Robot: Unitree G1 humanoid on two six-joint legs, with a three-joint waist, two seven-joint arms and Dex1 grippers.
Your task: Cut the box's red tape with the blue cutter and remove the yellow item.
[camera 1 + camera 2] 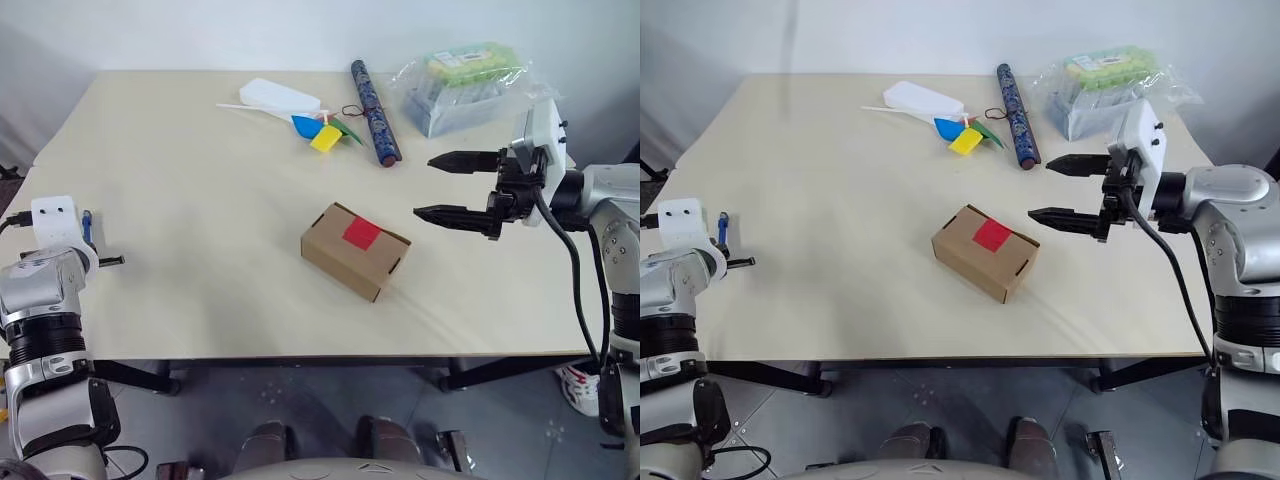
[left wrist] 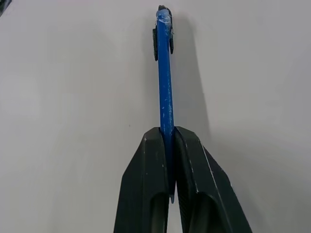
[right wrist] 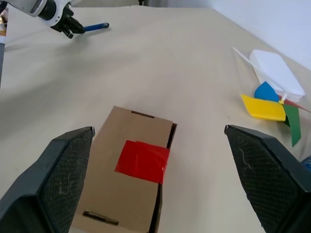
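Left wrist view: left gripper (image 2: 171,145) clenched on cutter (image 2: 165,87). Right wrist view: right gripper (image 3: 160,174) spread wide; box (image 3: 127,184), tape (image 3: 142,161) at lower centre.

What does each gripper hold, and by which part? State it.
The left gripper pinches the blue cutter near one end. The right gripper holds nothing, jaws open.

The box (image 1: 355,250) is set mid-table (image 1: 200,190), with the tape (image 1: 361,234) on its top. The cutter (image 1: 87,227) is held at the table's left edge by the left pincer (image 2: 167,160). The right pincer (image 1: 450,187) is placed just right of the box. A bagged pack (image 1: 465,85) is seen at the far right corner.
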